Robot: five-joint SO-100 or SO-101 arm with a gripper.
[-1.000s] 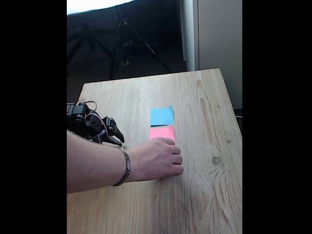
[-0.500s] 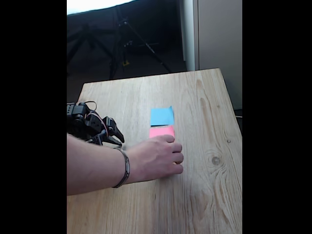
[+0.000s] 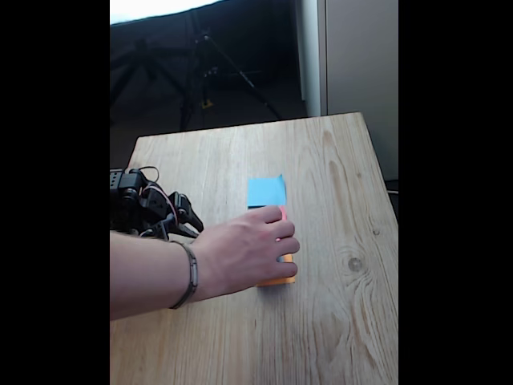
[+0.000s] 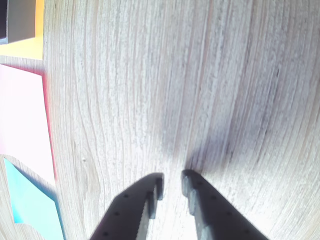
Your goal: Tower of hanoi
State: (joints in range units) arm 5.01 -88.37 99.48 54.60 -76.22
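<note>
In the wrist view a corner of a flat grey block [image 4: 21, 19] of the tower of hanoi sits on an orange paper square [image 4: 22, 47] at the top left. In the fixed view a person's hand [image 3: 244, 250] lies over that spot and hides the blocks. My gripper [image 3: 191, 228] rests low at the table's left edge, beside the person's wrist. My gripper [image 4: 172, 181] has its jaws a narrow gap apart, open over bare wood, with nothing between its fingertips [image 4: 156, 186].
A blue paper square [image 3: 266, 191] lies beyond the hand, with a pink one [image 4: 22, 125] between blue and orange. The forearm [image 3: 148, 277] crosses the table's left front. The wooden table [image 3: 345, 241] has bare room to the right and at the back.
The hand has drawn back to the left and a little away from the table's front, uncovering the orange square's near edge and covering most of the pink square. The arm has not moved.
</note>
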